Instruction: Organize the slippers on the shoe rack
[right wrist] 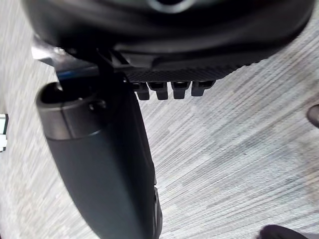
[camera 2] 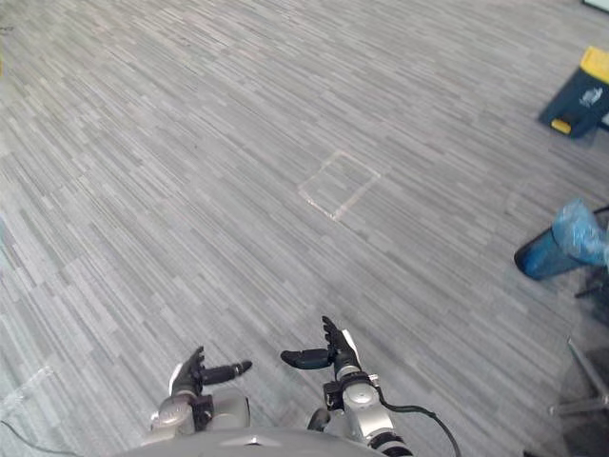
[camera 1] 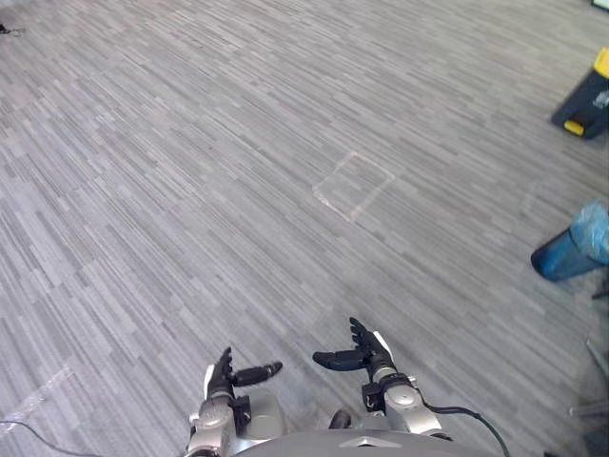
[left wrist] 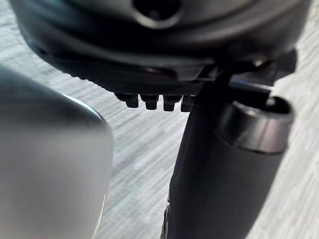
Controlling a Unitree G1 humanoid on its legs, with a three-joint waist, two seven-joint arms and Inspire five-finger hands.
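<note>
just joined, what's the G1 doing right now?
Nothing is being handled yet. The left hand and right hand are both open and empty, held low over the grey carpet. A taped square lies ahead; a blue bin and a dark blue-and-yellow object sit to the robot's right.

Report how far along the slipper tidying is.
Done: nothing that can be seen. In hand: nothing; the left hand and right hand are open and empty, low over grey carpet. Ahead lie a taped square and a blue bin. Left: probably the whole job, starting with locating slippers and rack.
</note>
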